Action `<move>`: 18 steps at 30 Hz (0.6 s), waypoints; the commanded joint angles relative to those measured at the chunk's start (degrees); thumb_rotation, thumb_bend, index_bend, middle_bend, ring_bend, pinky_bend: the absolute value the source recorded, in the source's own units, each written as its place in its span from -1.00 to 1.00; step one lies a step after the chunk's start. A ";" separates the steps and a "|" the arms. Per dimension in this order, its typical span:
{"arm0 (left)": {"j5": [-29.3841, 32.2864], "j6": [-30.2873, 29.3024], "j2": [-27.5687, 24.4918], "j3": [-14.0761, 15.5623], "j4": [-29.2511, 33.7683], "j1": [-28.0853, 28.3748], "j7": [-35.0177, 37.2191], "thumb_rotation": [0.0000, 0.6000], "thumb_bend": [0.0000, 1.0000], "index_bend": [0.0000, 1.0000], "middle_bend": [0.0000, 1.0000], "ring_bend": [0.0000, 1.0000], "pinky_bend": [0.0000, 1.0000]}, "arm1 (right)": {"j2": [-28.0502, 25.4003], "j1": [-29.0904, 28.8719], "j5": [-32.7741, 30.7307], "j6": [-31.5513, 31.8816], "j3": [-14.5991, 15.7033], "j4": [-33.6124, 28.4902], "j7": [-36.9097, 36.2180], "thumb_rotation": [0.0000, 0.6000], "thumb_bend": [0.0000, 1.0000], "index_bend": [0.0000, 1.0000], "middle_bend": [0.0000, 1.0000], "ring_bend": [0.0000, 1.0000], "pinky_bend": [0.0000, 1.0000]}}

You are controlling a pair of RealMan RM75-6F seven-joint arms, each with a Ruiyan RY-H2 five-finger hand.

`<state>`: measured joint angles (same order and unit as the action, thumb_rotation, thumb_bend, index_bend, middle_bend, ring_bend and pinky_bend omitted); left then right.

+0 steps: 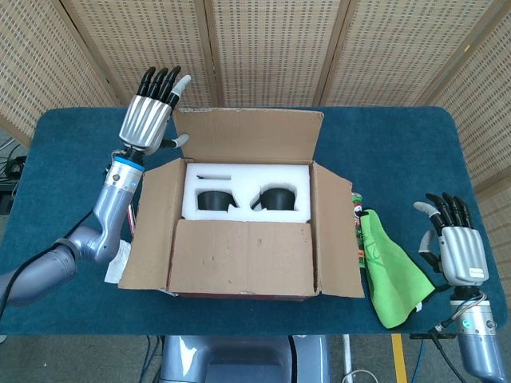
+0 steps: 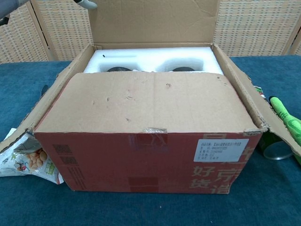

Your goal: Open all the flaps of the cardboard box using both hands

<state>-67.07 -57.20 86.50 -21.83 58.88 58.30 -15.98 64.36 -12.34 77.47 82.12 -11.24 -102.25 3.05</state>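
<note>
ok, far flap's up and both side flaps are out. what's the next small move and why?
Probably bring the right hand over to the near flap and get fingertips under its free edge. That flap lies flat over the front half of the cardboard box, hiding part of the white foam. The right hand is open and idle beside the green cloth; the left hand is up by the far flap.
</note>
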 commanded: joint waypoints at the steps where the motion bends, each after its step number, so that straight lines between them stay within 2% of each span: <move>1: 1.81 1.96 1.65 -0.61 -2.81 1.48 -0.52 0.57 -0.64 -0.92 -1.00 -1.00 -1.00 | -0.09 0.10 -0.12 0.07 -0.06 0.03 -0.19 1.00 0.70 -0.56 -0.72 -1.00 -1.00; 6: 2.48 2.12 2.30 -0.92 -3.75 2.05 -0.56 0.56 -0.64 -0.92 -1.00 -1.00 -1.00 | -0.35 0.25 -0.19 0.05 -0.01 0.02 -0.46 1.00 0.70 -0.56 -0.72 -1.00 -1.00; 10: 2.24 2.22 1.36 -0.54 -1.42 1.51 0.40 0.58 -0.65 -0.87 -1.00 -1.00 -1.00 | -0.38 0.21 -0.18 -0.05 -0.06 0.05 -0.65 1.00 0.70 -0.56 -0.72 -1.00 -1.00; 14: 3.65 4.51 -1.80 0.00 5.41 -0.20 1.97 0.58 -0.63 -0.63 -1.00 -1.00 -1.00 | -0.26 0.12 -0.05 -0.18 -0.03 0.15 -0.76 1.00 0.71 -0.56 -0.72 -1.00 -1.00; 18: 7.53 7.96 -5.64 -0.37 13.32 -1.95 3.72 0.61 -0.59 -0.53 -1.00 -1.00 -1.00 | -0.19 0.09 0.00 -0.28 0.01 0.17 -0.80 1.00 0.71 -0.56 -0.72 -1.00 -1.00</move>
<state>-62.48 -52.08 84.08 -22.11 66.66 58.02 -14.02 64.17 -12.25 77.47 81.85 -11.23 -102.08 2.25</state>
